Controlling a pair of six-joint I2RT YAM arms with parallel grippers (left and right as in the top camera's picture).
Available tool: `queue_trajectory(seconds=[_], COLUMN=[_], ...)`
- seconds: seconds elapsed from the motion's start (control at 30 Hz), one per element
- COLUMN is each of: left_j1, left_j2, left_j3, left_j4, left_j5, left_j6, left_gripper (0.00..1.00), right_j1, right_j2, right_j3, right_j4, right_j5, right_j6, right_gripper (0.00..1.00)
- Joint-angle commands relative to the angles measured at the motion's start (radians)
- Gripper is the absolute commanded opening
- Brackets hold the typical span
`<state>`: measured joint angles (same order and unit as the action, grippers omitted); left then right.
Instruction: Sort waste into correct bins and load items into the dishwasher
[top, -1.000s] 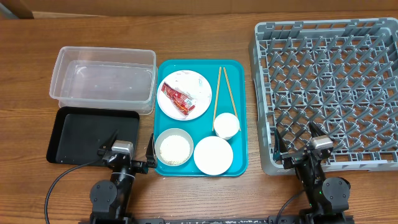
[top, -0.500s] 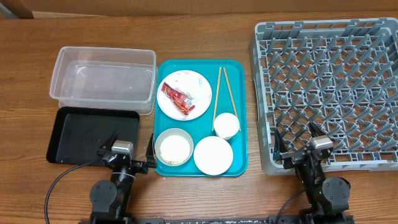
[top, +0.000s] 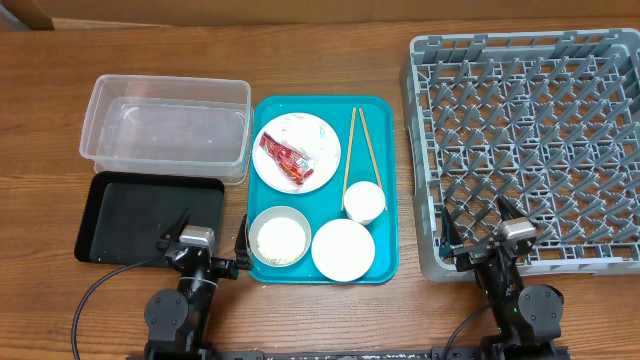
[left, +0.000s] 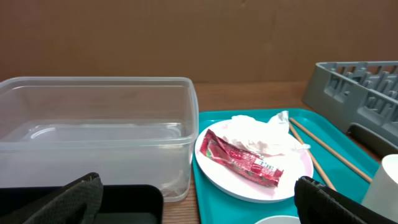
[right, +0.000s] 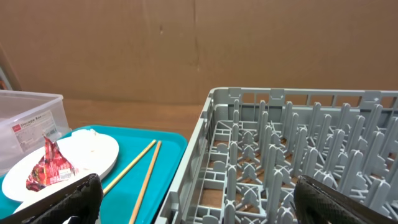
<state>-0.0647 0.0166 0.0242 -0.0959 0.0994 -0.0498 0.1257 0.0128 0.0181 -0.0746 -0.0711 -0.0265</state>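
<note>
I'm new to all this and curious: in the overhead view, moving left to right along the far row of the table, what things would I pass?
clear tub → plate with the red wrapper → chopsticks → grey dish rack

A brown wooden table (top: 320, 60) with long grain lines is seen from above, and it is lit by soft, even light. Behind the table, a plain brown cardboard wall (right: 124, 43) is seen in both wrist views. A straight upright fold (right: 196, 50) is shown in it in the right wrist view.
</note>
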Motion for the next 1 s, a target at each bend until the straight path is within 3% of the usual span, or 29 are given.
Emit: queue_trajectory(seconds=[0.0, 0.27, 0.43, 0.63, 0.77, 0.97], left_j1=[0.005, 0.005, 0.005, 0.005, 0.005, 0.005], left_j2=[-0.01, -0.01, -0.005, 0.17, 0.404, 0.721], left_j3=[-0.008, 0.0, 0.117, 0.44, 0.684, 1.021], left_j4=[0.013, 0.145, 0.146, -0.182, -0.435, -0.648], left_j5=[0.072, 0.346, 0.38, 0.358, 0.37, 0.38], left_j6=[-0.04, -0.139, -0.159, -0.141, -0.122, -0.114], left_gripper=[1.0, 1.0, 1.0, 1.0, 1.0, 1.0], right_j1=[-0.002, -0.002, -0.002, -0.002, -0.002, -0.002], right_j2=[-0.008, -0.008, 0.005, 0.159, 0.377, 0.738], right_j3=[-0.01, -0.009, 0.089, 0.362, 0.638, 1.06], right_j4=[0.012, 0.116, 0.093, -0.164, -0.434, -0.808], right_j5=[-0.001, -0.2, -0.222, -0.232, -0.238, -0.243], right_j6=[-0.004, 0.121, 0.225, 0.24, 0.228, 0.177], right_gripper=[1.0, 1.0, 1.0, 1.0, 1.0, 1.0])
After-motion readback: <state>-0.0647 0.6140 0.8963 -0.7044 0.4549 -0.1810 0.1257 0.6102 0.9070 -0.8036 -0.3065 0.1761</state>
